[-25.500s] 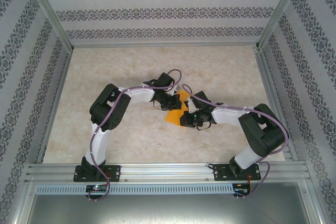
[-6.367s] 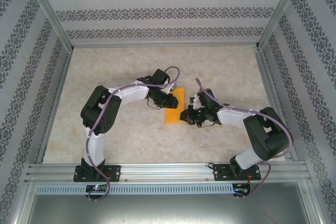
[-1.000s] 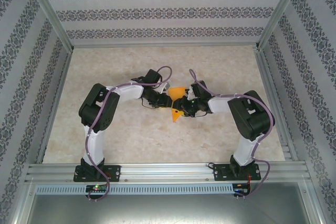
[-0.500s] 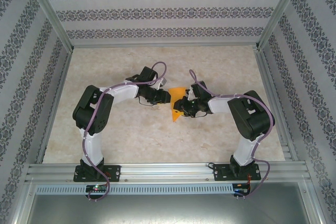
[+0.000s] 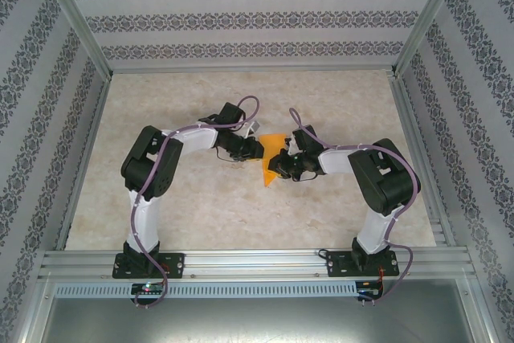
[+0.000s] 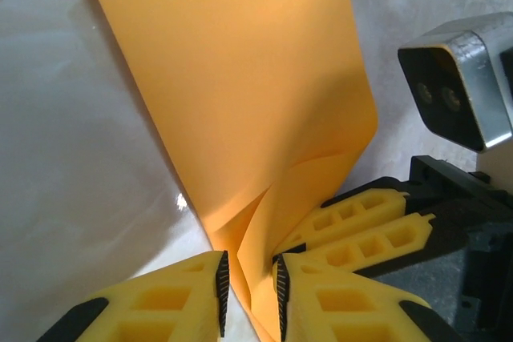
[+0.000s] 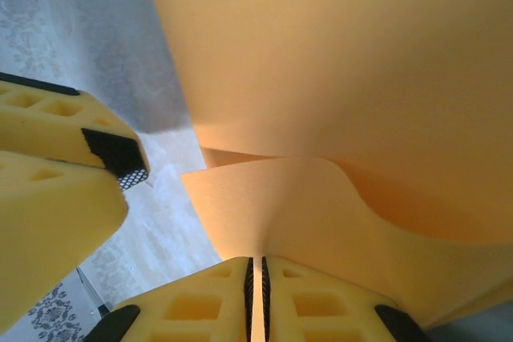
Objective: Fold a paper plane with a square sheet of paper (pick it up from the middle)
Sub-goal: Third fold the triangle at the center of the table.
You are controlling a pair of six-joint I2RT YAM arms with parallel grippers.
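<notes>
While both arms met just above the middle of the top view, the orange sheet of paper (image 5: 275, 149) sat between their tips, bent and creased, not flat, over the marbled table (image 5: 201, 206). The right gripper (image 7: 256, 278) was pressed together on the sheet. The paper was pinched in the thin slit between its pads at the bottom centre of the right wrist frame. Above that pinch the paper curled into a rounded flap, and a big orange panel covered the upper right. The left gripper (image 6: 248, 282) sat at the bottom centre of the left wrist frame, jaws a little apart. A creased double layer of the sheet ran down between the black pads. I couldn't tell whether they actually squeezed it. In the same frame the right gripper's yellow fingers (image 6: 361, 218) came in from the lower right, right up against the sheet's lower edge, with a silver-cased camera (image 6: 457, 86) above them at the right edge. The two grippers were very close together, on opposite sides of the paper.
</notes>
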